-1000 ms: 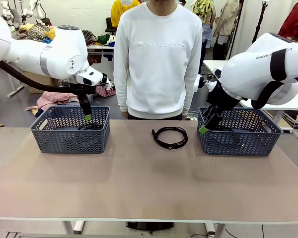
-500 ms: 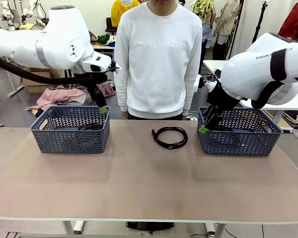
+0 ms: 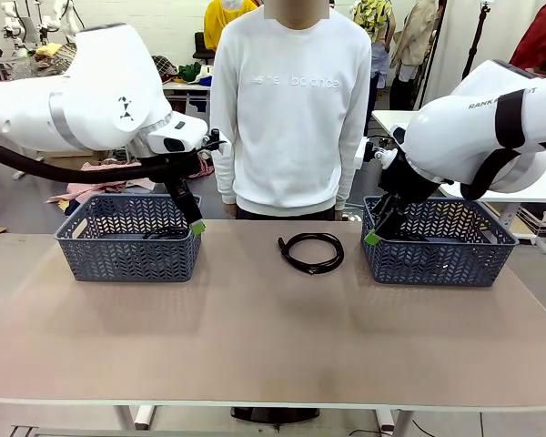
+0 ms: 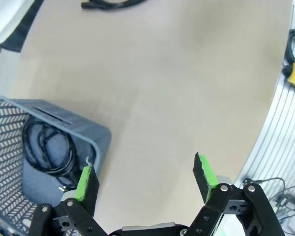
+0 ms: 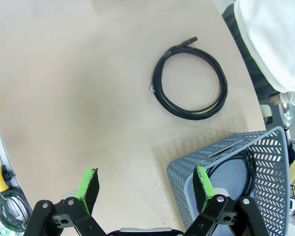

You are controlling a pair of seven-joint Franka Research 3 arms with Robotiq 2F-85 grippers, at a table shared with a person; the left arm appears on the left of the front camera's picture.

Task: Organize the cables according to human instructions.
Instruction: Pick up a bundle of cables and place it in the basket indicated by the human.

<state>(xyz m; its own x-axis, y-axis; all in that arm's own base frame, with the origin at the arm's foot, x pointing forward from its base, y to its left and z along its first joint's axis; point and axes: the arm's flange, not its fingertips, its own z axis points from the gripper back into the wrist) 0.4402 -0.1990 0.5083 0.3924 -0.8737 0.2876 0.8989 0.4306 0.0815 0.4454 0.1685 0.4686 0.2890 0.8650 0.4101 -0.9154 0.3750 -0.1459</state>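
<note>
Front view: one coiled black cable (image 3: 311,252) lies flat on the table (image 3: 255,337) at centre, between the left basket (image 3: 127,238) at 9 o'clock and the right basket (image 3: 446,244) at 3 o'clock, just before the standing person (image 3: 289,109). The left gripper (image 3: 195,224) hangs at the left basket's right rim, and the right gripper (image 3: 375,235) at the right basket's left rim. Left wrist view: the left gripper's jaws stand wide apart and hold nothing; a coiled cable (image 4: 49,150) lies in the basket at 9 o'clock, and the loose cable's edge (image 4: 113,4) shows at 12 o'clock. Right wrist view: the right gripper's jaws are spread wide and empty; the loose coil sits at 1 o'clock, another cable (image 5: 231,164) in the basket at 4 o'clock. The cord looks light, limp and thin, likely to sag and uncoil, so pinching across the bundled strands of the loop's rim seems safest.
</note>
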